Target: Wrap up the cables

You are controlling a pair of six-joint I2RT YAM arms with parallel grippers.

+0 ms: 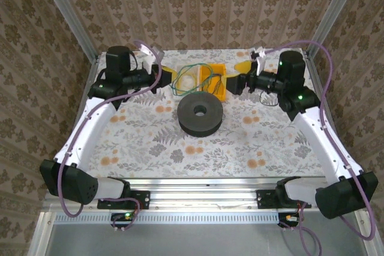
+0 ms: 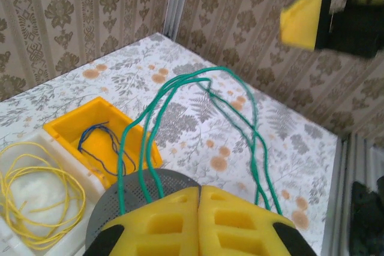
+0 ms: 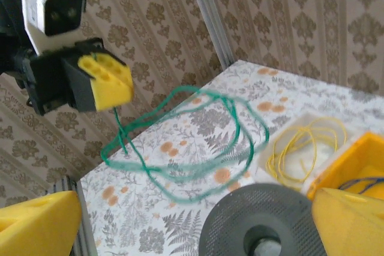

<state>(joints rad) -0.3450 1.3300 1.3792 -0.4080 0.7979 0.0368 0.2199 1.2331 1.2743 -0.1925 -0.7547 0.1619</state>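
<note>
Cables, three in all, on the far half of the floral table (image 1: 138,142)

Item 1: green cable (image 1: 191,71). It formed one loose loop of doubled strands. Its long axis ran left to right across the table, between the two grippers. The left end was pinched in the left gripper (image 1: 168,76) and the rounded end pointed toward the right gripper (image 1: 236,77). In the left wrist view the green cable (image 2: 240,103) rose out of the clenched yellow fingers (image 2: 168,226) and arched away over the table. In the right wrist view the green cable (image 3: 192,142) hung from the left gripper (image 3: 111,88) as a wide, blurred oval. Whether its lower strands touched the surface could not be told.

Item 2: yellow cable (image 2: 36,190). It was a slack round coil lying flat in the white tray (image 2: 66,155).

Item 3: dark blue cable (image 2: 99,142). It was a small tangle inside the yellow bin (image 2: 72,125), which touched the tray's side.

Right gripper (image 3: 197,205): fingers (image 3: 36,226) were spread wide apart and grasped nothing.

Black spool (image 1: 200,114): it lay flat with its hole upward, just on the near side of the tray and bin
</note>
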